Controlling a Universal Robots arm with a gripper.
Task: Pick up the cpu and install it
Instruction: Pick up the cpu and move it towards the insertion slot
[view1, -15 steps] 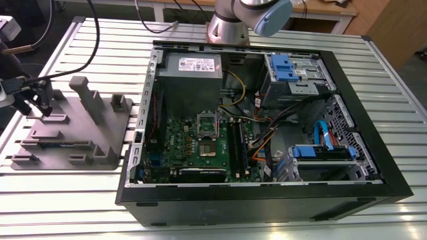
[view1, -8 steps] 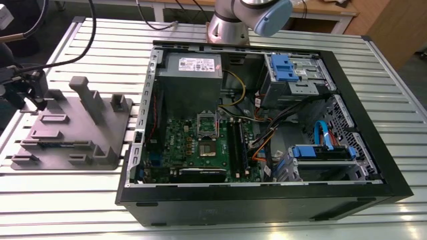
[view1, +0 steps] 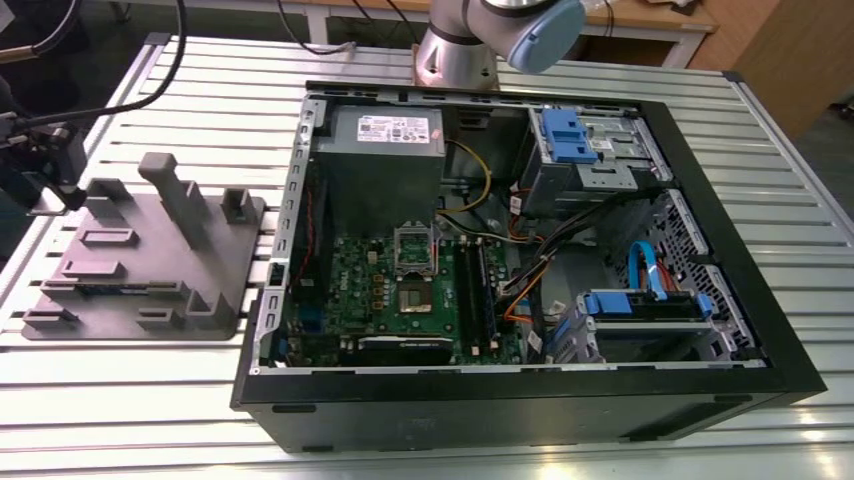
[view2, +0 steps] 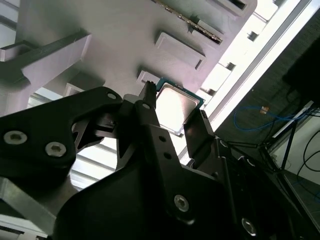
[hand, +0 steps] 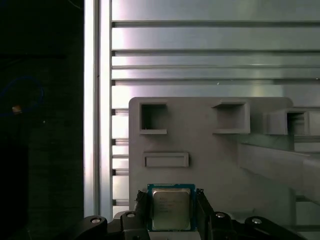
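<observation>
Black end effector (hand: 171, 196) straddles square silvery cpu (hand: 171, 210).

cpu (hand: 171, 210) partly hidden behind claw (hand: 172, 200), grey fixture (hand: 210, 150) cut by picture edge, arm (view1: 454, 55) cropped in exterior view

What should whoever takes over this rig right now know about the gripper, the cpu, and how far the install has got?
Gripper: low over the grey fixture, with the cpu right at its tip. It grips the cpu.
Cpu: held in the air between the fingertips, metal top up.
Done: the gripper holds the cpu.
Left: the cpu is not in the socket on the green motherboard inside the open case, so the install is not done.
</observation>
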